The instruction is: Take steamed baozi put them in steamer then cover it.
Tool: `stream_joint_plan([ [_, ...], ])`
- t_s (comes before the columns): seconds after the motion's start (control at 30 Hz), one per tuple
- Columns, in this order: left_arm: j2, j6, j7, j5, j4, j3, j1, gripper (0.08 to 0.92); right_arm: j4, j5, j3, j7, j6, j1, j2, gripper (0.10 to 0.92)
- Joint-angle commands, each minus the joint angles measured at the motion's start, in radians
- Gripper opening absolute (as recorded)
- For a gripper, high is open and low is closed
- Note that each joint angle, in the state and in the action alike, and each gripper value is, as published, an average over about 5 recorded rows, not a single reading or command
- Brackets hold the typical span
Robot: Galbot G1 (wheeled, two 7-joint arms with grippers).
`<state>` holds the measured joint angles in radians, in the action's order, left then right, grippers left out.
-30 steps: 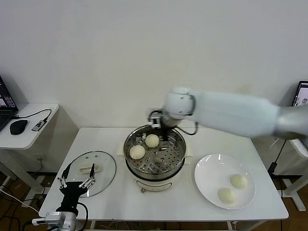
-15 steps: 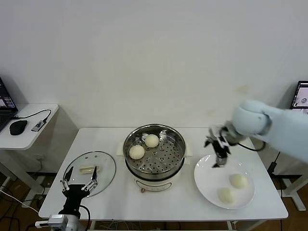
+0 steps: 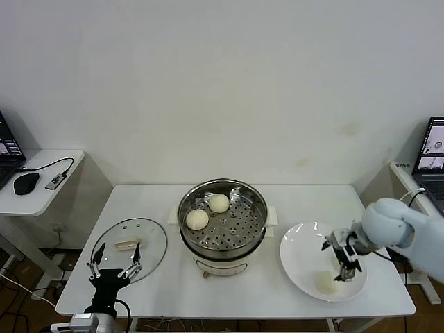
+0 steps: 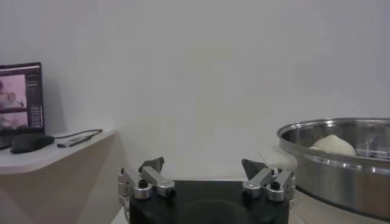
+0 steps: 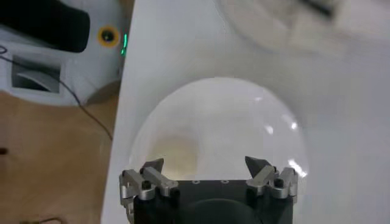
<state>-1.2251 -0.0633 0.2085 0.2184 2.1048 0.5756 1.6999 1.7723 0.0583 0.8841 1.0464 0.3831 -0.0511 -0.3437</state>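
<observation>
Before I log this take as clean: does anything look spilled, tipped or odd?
Nothing stands out. The round steel steamer stands upright holding two cream-white buns; the clear glass lid lies flat on the white table.

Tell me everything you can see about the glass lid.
The cover is a round, clear glass lid with a thin metal rim and a cream-white oblong handle at its centre. It lies flat, handle up, on the white table, to the left of the steamer and apart from it. The open left gripper hangs over its near edge.
</observation>
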Motion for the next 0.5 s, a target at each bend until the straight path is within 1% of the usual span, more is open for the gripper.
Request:
stream_joint_plan([
  [0.03, -0.001, -0.001, 0.0, -0.001, 0.002, 0.002, 0.003, 0.823, -0.048, 0.071, -0.124, -0.031, -0.023, -0.205, -0.017, 0.823],
  [0.5, -0.002, -0.001, -0.003, 0.003, 0.003, 0.003, 0.002, 0.823, -0.094, 0.094, -0.135, -0.052, -0.012, -0.228, -0.063, 0.819],
])
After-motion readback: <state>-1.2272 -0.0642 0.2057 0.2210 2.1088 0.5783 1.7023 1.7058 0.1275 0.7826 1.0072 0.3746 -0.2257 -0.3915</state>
